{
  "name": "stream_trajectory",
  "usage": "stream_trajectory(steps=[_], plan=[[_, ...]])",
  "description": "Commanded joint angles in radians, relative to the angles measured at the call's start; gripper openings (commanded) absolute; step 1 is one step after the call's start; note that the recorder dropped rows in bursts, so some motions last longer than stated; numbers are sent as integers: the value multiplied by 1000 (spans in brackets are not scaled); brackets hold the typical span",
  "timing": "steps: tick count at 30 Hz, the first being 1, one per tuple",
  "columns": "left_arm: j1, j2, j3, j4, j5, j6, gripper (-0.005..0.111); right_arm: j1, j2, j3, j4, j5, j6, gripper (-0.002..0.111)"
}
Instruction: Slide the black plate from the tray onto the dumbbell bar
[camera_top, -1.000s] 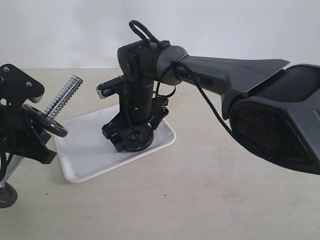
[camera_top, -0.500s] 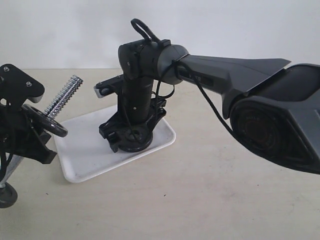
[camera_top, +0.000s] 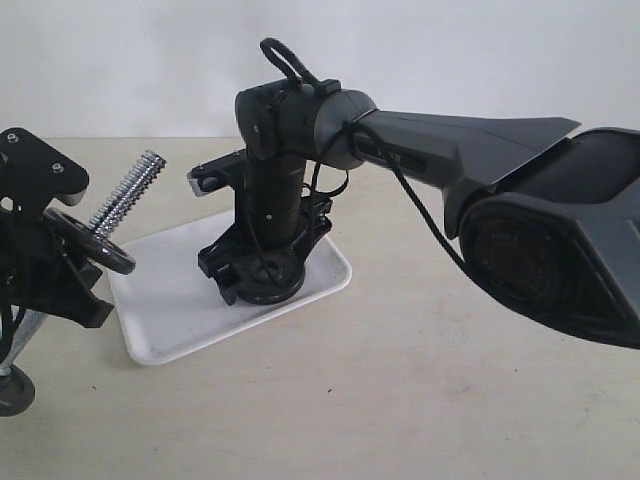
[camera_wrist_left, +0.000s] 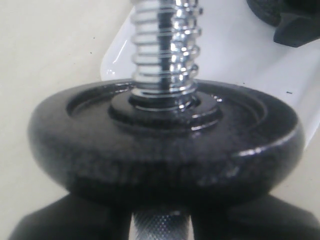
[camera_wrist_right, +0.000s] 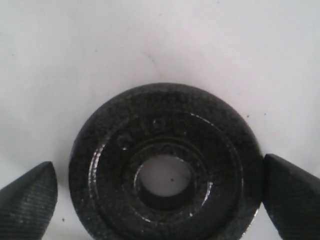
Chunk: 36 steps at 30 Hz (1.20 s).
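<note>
Right hand (camera_wrist_right: 159, 192) wide, fingers either side of plate (camera_wrist_right: 165, 112), flat on tray (camera_top: 180, 310). Left hand (camera_wrist_left: 160, 227) clamps tilted bar (camera_wrist_left: 165, 50) bearing disc (camera_wrist_left: 165, 160), near tray.

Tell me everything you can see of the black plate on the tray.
The black plate is a small round disc of matte, rough-cast dark metal with raised rim, raised hub ring and open central hole. It lies flat on the white tray. The right claw straddles it, open: one tip at its rim, the other just clear.
</note>
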Motion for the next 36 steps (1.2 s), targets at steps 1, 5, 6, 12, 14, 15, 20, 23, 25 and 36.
stream_trajectory(steps=[1, 5, 6, 12, 14, 15, 20, 23, 25, 36], plan=[[2, -40, -32, 37, -497, 11, 4, -1, 17, 8, 2, 16, 16, 76], [2, -40, -32, 37, -497, 11, 4, -1, 17, 8, 2, 16, 13, 25], [2, -40, -32, 37, -497, 11, 4, -1, 17, 8, 2, 16, 13, 13], [2, -40, -32, 37, -497, 11, 4, -1, 17, 8, 2, 18, 6, 1], [2, -40, -32, 37, -497, 11, 4, -1, 17, 8, 2, 18, 6, 1], [2, -40, -32, 37, -497, 11, 4, -1, 17, 8, 0, 18, 6, 1], [2, -40, -32, 37, -497, 11, 4, -1, 17, 8, -33, 20, 4, 1], [2, -40, -32, 37, -497, 11, 4, -1, 17, 8, -34, 25, -25, 1], [2, -40, -32, 37, -497, 11, 4, -1, 17, 8, -21, 25, -46, 2], [2, -40, -32, 37, -497, 14, 4, -1, 17, 8, -1, -10, 3, 93]])
